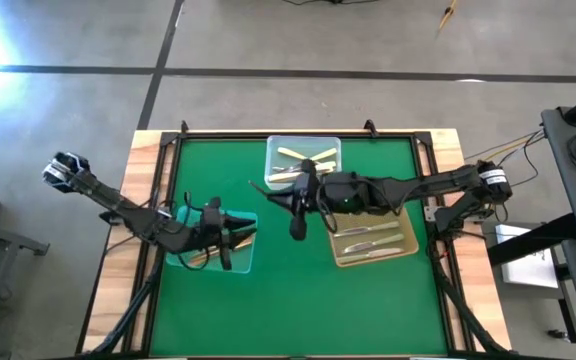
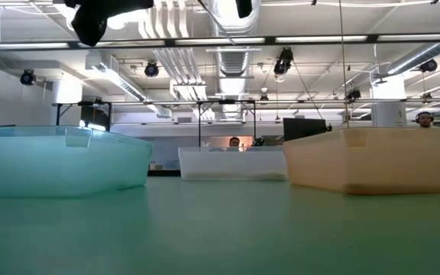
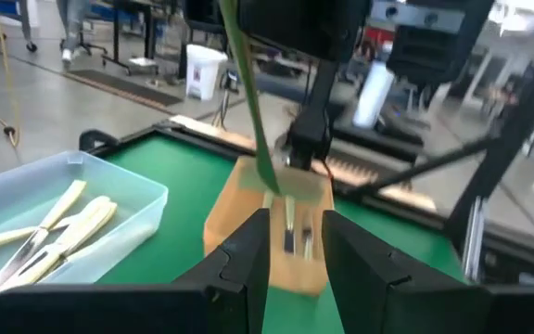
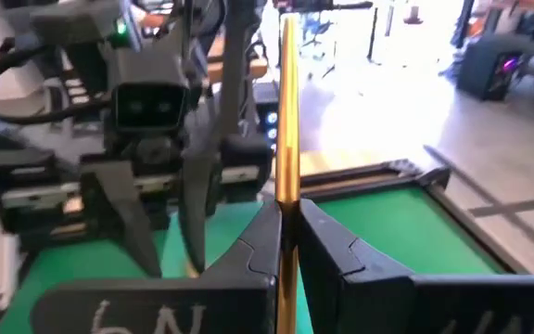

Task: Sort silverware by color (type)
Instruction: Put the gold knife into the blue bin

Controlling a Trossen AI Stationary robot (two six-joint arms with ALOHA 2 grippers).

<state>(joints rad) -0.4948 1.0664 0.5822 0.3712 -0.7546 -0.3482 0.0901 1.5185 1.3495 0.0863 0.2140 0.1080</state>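
Pinched between the right gripper (image 4: 288,243)'s two dark fingers is a slim gold utensil (image 4: 287,111), its narrow shaft standing up out of the grip like a polished brass rod. In the high view this gripper (image 1: 299,212) hangs over the green mat between the three trays. The left gripper (image 1: 226,236) waits over the pale blue-green tray (image 1: 246,262) at the left, its jaws partly spread with nothing visibly between them. White utensils (image 1: 303,157) lie in the clear tray (image 1: 273,146) at the far edge, and silver ones (image 1: 373,239) lie in the amber tray (image 1: 346,259) on the right; what the left tray holds is mostly hidden under the arm. The likeliest trouble is the grip itself — a thin, smooth, glossy metal handle caught on a narrow line between hard fingers could pivot or slide out if the arm swings quickly. A second risk is the crowding: the two arms sit near each other, and carrying the gold piece toward the left tray could bring the grippers into contact. Dropped from height, a stiff light utensil might bounce off a translucent plastic wall and land on the felt-like mat — or in the wrong tray.
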